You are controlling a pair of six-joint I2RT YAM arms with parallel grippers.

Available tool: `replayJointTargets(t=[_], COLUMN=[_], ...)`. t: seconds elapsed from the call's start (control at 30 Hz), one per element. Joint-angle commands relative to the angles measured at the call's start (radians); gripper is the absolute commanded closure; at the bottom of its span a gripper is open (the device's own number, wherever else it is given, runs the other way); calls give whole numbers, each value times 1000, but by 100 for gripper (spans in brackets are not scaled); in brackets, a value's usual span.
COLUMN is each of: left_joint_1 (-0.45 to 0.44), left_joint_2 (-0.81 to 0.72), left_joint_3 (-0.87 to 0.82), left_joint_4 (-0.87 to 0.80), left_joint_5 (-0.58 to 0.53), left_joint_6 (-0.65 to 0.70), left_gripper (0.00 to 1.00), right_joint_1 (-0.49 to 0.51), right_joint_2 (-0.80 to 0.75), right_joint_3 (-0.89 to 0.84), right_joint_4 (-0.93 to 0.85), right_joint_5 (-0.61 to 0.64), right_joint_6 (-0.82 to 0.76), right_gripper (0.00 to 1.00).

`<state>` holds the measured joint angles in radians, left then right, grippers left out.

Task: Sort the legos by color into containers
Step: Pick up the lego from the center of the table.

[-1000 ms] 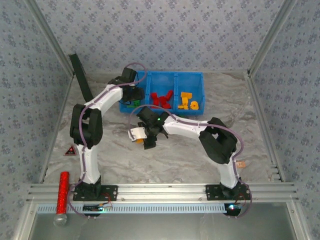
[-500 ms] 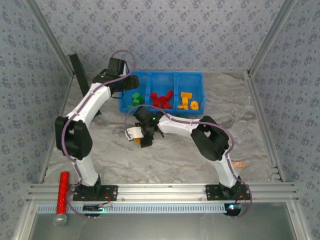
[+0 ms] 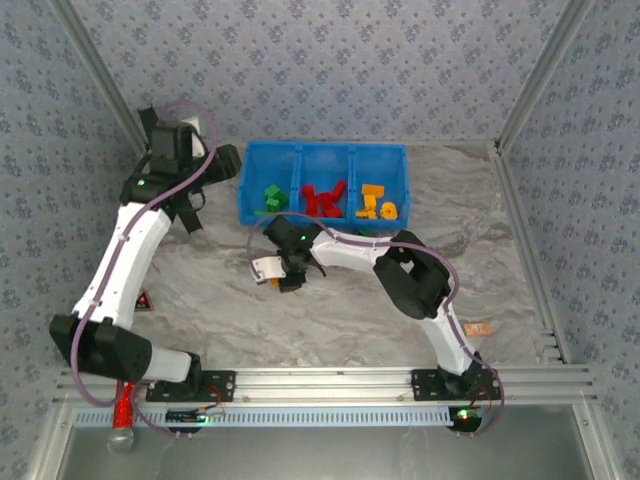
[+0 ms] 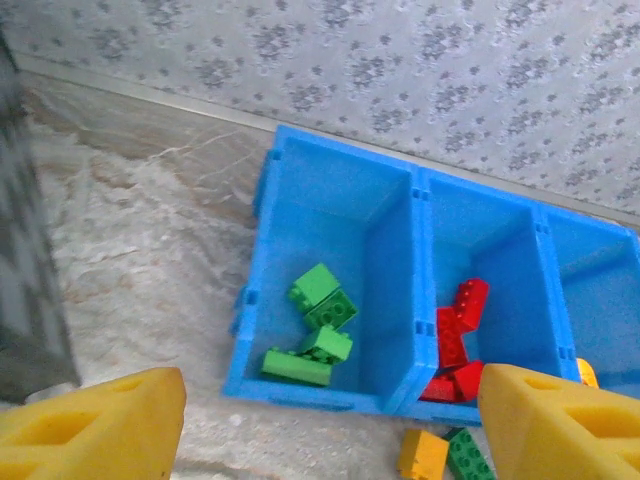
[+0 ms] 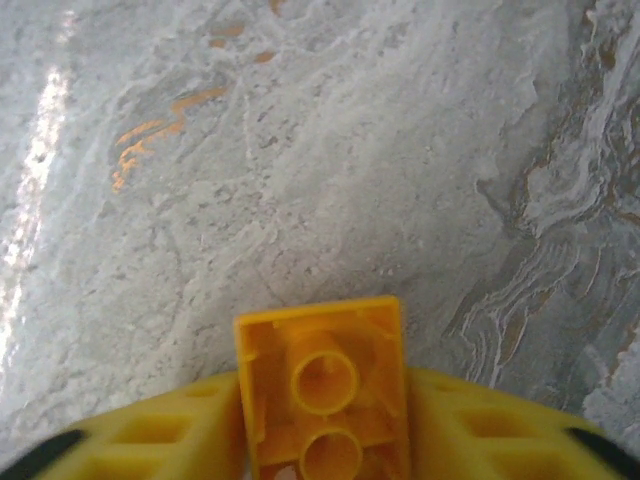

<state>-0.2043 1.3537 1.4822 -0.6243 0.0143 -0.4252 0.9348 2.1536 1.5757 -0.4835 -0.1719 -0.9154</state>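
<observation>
Table: the marbled grey table (image 3: 250, 320) is lying under both claws, with bare marble showing just past the right claw's fingertips.
Tray: the blue three-compartment tray (image 4: 390, 240) is sitting straight ahead of the left claw, near its fingertips but apart from them. The right claw is hanging just off the tray's near-left corner.
Left claw: the left claw (image 3: 222, 163) is gaping wide, its two yellow fingers (image 4: 110, 420) far apart, and it is gripping nothing.
Right claw: the right claw (image 3: 288, 275) is clamping its yellow fingers (image 5: 140, 440) onto an orange-yellow brick, low over the table. I cannot tell whether the brick is touching the marble.
Cylinder: a red glittery cylinder (image 3: 125, 400) is lying well behind the left claw, by that arm's base.
Green bricks: a few green bricks (image 4: 318, 325) are lying in the compartment nearest the left claw.
Red bricks: several red bricks (image 4: 455, 335) are lying one compartment farther from it, in the middle.
Yellow bricks: the orange-yellow bricks (image 3: 378, 203) are lying in the compartment farthest from the left claw.
Held brick: the orange-yellow brick (image 5: 320, 385) is sitting squeezed between the right claw's fingers, its ringed face turned towards the wrist camera.
Loose bricks: a loose orange brick (image 4: 422, 455) and a loose green brick (image 4: 468, 455) are lying side by side on the table. They are ahead of the left claw, just outside the tray's near wall.
</observation>
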Motion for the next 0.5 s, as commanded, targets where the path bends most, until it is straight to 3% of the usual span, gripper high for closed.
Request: replayJointTargets(t=[0.0, 0.3, 0.47], left_joint_1=[17, 49, 49], left_joint_2=[-61, -159, -210], left_joint_3=[-43, -112, -161], left_joint_4=[-44, -115, -155], left_joint_5=[12, 10, 9], left_joint_6=[34, 56, 74], left_gripper=[23, 22, 22], right_joint_1=[-4, -43, -145], right_joint_2=[29, -95, -258], right_joint_3=[26, 16, -15], right_joint_4=[-35, -50, -38], right_joint_5=[14, 8, -8], right_joint_6=[26, 119, 222], right_gripper=[65, 76, 78])
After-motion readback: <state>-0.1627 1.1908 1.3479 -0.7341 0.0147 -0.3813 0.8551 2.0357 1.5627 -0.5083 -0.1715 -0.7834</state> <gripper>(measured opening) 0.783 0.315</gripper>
